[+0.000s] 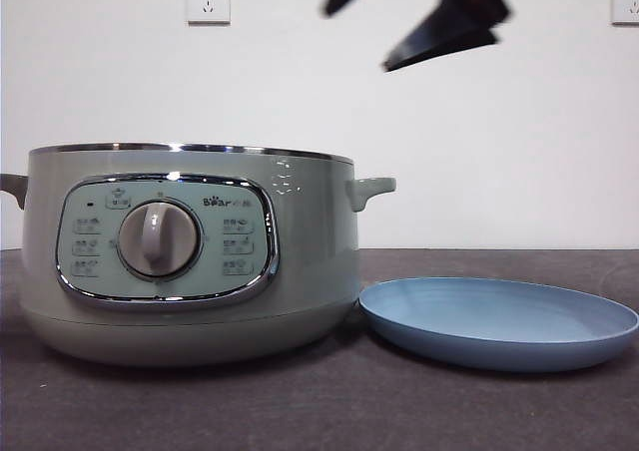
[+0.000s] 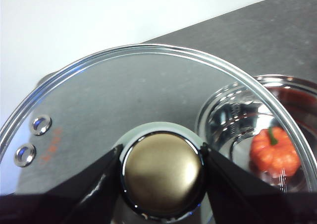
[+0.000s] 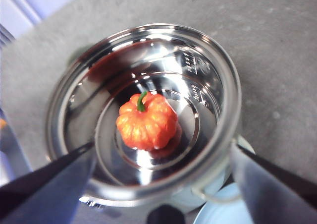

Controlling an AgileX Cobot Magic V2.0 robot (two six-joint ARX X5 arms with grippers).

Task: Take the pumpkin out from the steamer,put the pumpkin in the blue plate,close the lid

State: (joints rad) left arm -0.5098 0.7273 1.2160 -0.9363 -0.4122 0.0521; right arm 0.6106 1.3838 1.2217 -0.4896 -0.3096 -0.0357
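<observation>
1 pot (image 1: pixel 190 261), lid off, 1 pumpkin (image 3: pixel 146 122) sitting at its bottom center. 1 blue plate (image 1: pixel 499 321) just beside pot, bare. Left gripper (image 2: pixel 162 172) clamped on knob of 1 lid (image 2: pixel 99 100), held off pot. Right gripper (image 3: pixel 163 184) wide open above pot, holding nothing.

Steamer (image 1: pixel 190 261) sage-green, lid off, shiny steel bowl open, directly below and between the spread right jaws. Pumpkin (image 3: pixel 147 121) small, orange, ribbed, green stem up, sits upright at the bowl's centre, framed between those jaws, not touching them. Lid (image 2: pixel 143 110) glass dome with steel rim, held off the pot; left jaws clamp either side of its round knob. Blue plate (image 1: pixel 499 321) shallow, light blue, flat on table just beside the steamer, partly showing near one right jaw.
</observation>
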